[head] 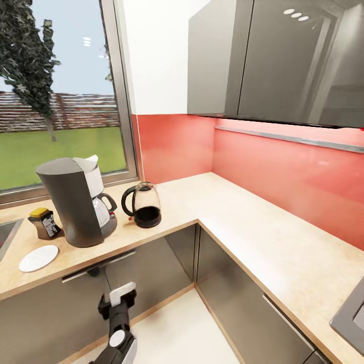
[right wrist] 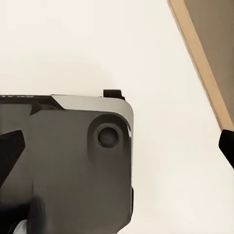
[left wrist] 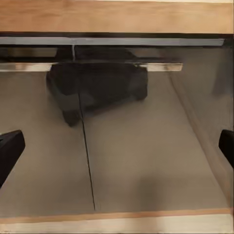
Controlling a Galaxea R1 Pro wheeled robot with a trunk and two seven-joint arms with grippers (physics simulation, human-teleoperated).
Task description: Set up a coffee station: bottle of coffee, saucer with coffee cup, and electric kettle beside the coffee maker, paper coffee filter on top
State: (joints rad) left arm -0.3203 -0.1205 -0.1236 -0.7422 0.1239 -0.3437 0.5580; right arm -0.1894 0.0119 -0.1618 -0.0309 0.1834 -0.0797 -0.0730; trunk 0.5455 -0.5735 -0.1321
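Coffee cup missing from saucer (head: 38, 258) beside coffee maker (head: 76, 202). Left tool (left wrist: 117, 146) spread wide, empty; right tool (right wrist: 117, 146) likewise. Fetch cup, set centred, upright.

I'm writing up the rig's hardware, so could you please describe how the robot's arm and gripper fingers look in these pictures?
In the head view the left arm is glossy black with white shell panels and a white circular joint cap. The left gripper has dark, nearly black fingers; the right gripper has fingers alike. No cables or markings are discernible.
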